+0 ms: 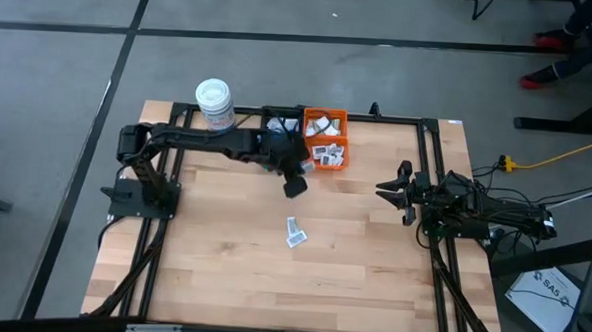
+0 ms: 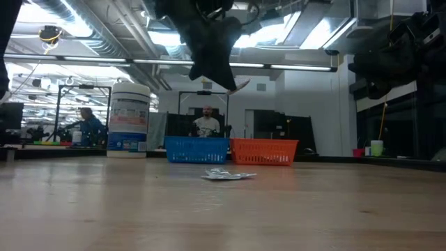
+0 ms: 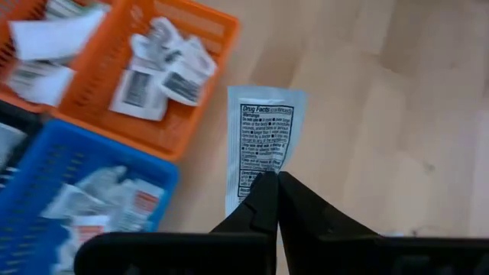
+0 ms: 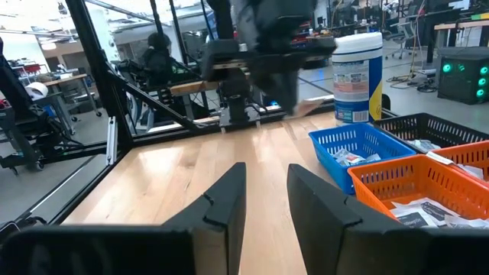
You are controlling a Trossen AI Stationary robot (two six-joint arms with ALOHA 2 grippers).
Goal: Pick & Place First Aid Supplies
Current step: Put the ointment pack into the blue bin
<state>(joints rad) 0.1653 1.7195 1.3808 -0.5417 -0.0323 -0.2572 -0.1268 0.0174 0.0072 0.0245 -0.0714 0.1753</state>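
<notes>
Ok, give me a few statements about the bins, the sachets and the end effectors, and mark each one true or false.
1. The left end effector is shut on a white sachet. True.
2. The orange bin is empty. False: it holds sachets.
3. The right end effector is holding a sachet. False: it is open and holds nothing.
4. Loose sachets lie on the table. True.
5. The white tub lies on its side. False: it stands upright.

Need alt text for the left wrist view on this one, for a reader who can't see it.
The left pincer is shut on the end of a white sachet printed with a drug facts panel, held above the wooden table. Beside it are an orange bin and a blue bin, both holding more sachets.
</notes>
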